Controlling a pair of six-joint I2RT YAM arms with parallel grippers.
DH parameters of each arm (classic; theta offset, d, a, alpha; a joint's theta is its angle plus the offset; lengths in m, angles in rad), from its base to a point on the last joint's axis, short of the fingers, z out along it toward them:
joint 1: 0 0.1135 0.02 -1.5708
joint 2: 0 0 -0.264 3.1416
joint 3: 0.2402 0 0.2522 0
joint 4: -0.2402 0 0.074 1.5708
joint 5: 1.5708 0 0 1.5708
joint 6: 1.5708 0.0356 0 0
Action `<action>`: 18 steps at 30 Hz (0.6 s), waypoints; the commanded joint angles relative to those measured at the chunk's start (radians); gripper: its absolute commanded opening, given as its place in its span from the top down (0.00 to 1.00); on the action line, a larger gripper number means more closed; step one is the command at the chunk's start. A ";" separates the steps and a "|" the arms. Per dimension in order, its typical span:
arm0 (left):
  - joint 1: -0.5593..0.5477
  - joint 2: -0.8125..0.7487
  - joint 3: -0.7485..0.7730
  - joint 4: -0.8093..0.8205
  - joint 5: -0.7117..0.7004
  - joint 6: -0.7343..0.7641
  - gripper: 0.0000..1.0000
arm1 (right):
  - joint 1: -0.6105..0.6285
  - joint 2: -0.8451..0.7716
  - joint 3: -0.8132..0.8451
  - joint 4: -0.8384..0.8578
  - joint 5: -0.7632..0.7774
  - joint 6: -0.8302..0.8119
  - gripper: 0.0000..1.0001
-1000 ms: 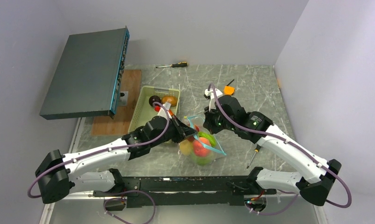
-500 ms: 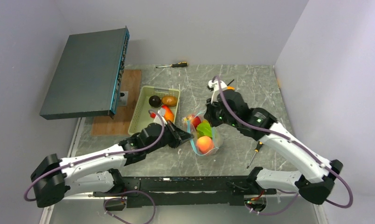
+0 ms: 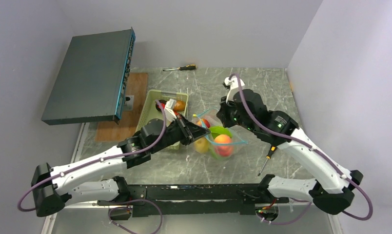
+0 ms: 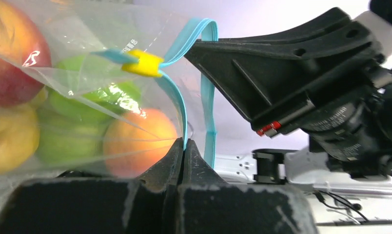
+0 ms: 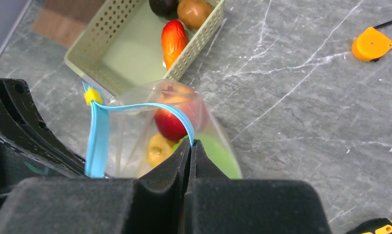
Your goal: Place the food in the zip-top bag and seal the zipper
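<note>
The clear zip-top bag [image 3: 217, 142] hangs between both grippers above the table, holding several pieces of food: an orange-red fruit [image 3: 223, 141], a green one [image 3: 217, 130] and a yellow one [image 3: 201, 145]. My left gripper [image 4: 184, 144] is shut on one side of the teal zipper [image 4: 176, 92] near its yellow slider [image 4: 144, 63]. My right gripper [image 5: 193, 144] is shut on the other side of the zipper [image 5: 150, 106]. The bag's mouth is open. In the right wrist view a red piece [image 5: 174, 39], a brown one [image 5: 196, 10] and a dark one [image 5: 164, 6] lie in the tray.
The pale green tray [image 3: 152, 97] stands left of the bag. A large grey box [image 3: 89, 75] is propped over a wooden board [image 3: 137, 87] at far left. One screwdriver [image 3: 180, 68] lies at the back, another [image 3: 265, 161] at right. A flat orange tool [image 5: 372, 44] lies beyond.
Both grippers have kept their hold on the zipper and carried the bag up and away from the near edge. The bag's mouth has spread wider.
</note>
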 commanded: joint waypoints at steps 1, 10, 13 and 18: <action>-0.008 -0.033 -0.106 0.014 -0.049 -0.057 1.00 | 0.004 0.032 -0.049 0.041 -0.015 0.022 1.00; 0.006 0.023 -0.162 0.096 0.005 -0.082 1.00 | 0.005 0.041 -0.048 0.010 0.027 -0.021 1.00; 0.006 0.013 -0.143 0.073 0.001 -0.054 1.00 | 0.005 0.047 -0.010 -0.054 0.011 -0.031 0.97; 0.005 -0.006 -0.166 0.110 0.014 -0.051 1.00 | 0.012 0.014 0.049 -0.158 0.007 -0.077 0.68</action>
